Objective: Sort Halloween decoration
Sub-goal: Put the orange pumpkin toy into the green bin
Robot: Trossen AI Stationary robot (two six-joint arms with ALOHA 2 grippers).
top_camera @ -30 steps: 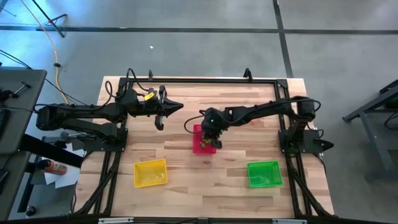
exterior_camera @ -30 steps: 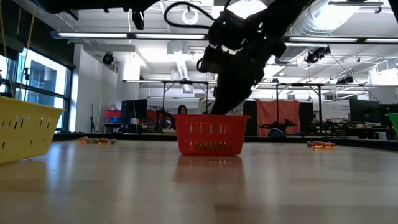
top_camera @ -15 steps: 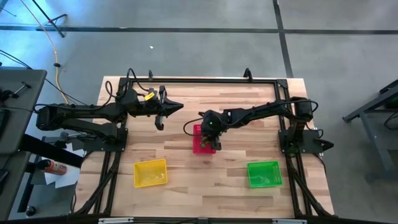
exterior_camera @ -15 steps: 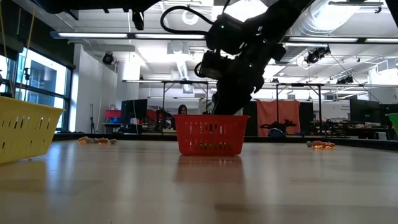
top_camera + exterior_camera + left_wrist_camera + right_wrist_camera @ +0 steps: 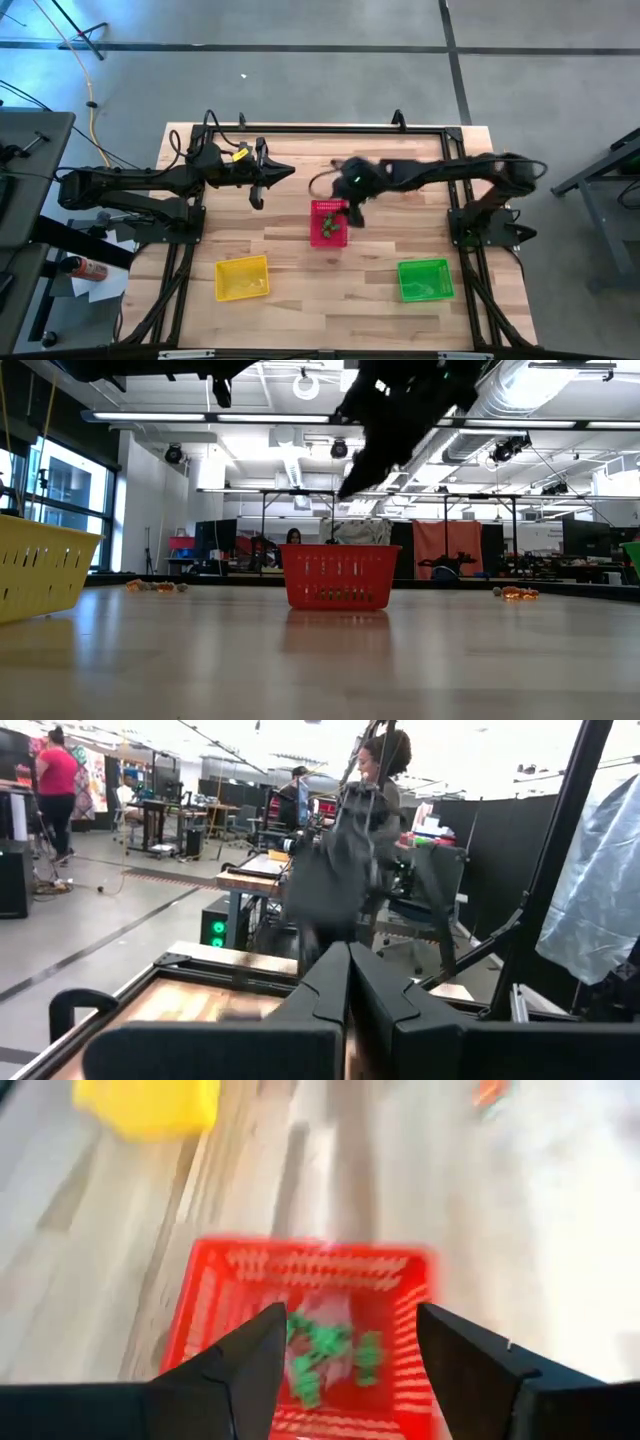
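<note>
A red mesh basket (image 5: 328,222) stands at the table's middle, with green Halloween trinkets (image 5: 325,1350) lying on its floor. My right gripper (image 5: 350,1330) hangs open above the basket's far right side (image 5: 352,203), clear of it, with nothing between its fingers. In the low view it is a dark blurred shape (image 5: 352,482) above the basket (image 5: 338,576). My left gripper (image 5: 348,972) is shut and empty, held level above the far left of the table (image 5: 288,172).
A yellow basket (image 5: 243,277) stands near the front left and a green basket (image 5: 425,279) near the front right. Loose trinkets lie far back on the table, some at the left (image 5: 155,587) and orange ones at the right (image 5: 516,593). People show in the room beyond.
My right gripper has risen out of the red basket and drawn back toward the table's far right, quickly enough to blur. The basket has stayed where it was. My left arm has kept still.
</note>
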